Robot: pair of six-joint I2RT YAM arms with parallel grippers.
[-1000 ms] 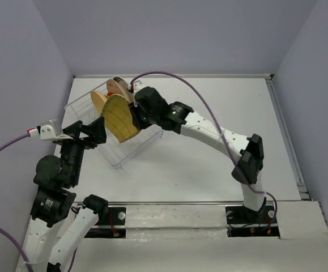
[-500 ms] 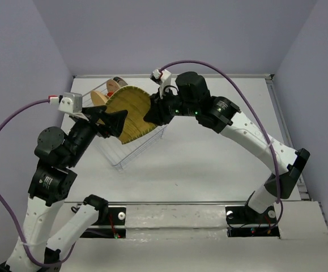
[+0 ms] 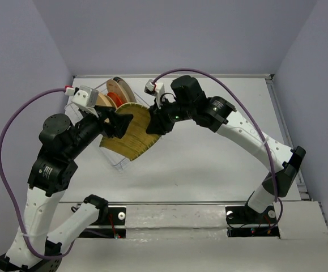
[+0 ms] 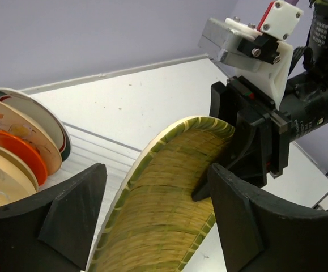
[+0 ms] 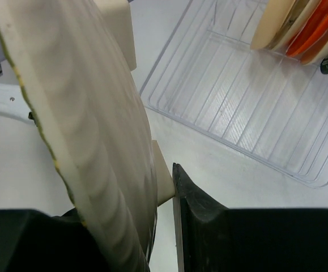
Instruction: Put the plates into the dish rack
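With the right gripper (image 3: 154,123) clamped on the rim of the yellow woven plate (image 3: 131,135), tilted over the near end of the dish rack (image 5: 237,102) — left gripper (image 4: 158,221) gaping wide around it, holding nothing — I'd tip it upright and lower it edge-first beside the standing plates (image 4: 22,147).

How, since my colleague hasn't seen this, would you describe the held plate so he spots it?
The dish rack stands far left on the table. At its near end, the right arm's fingers pinch a plate. Unlike the round cream and orange plates racked behind, it is squarish, yellow, woven-looking.
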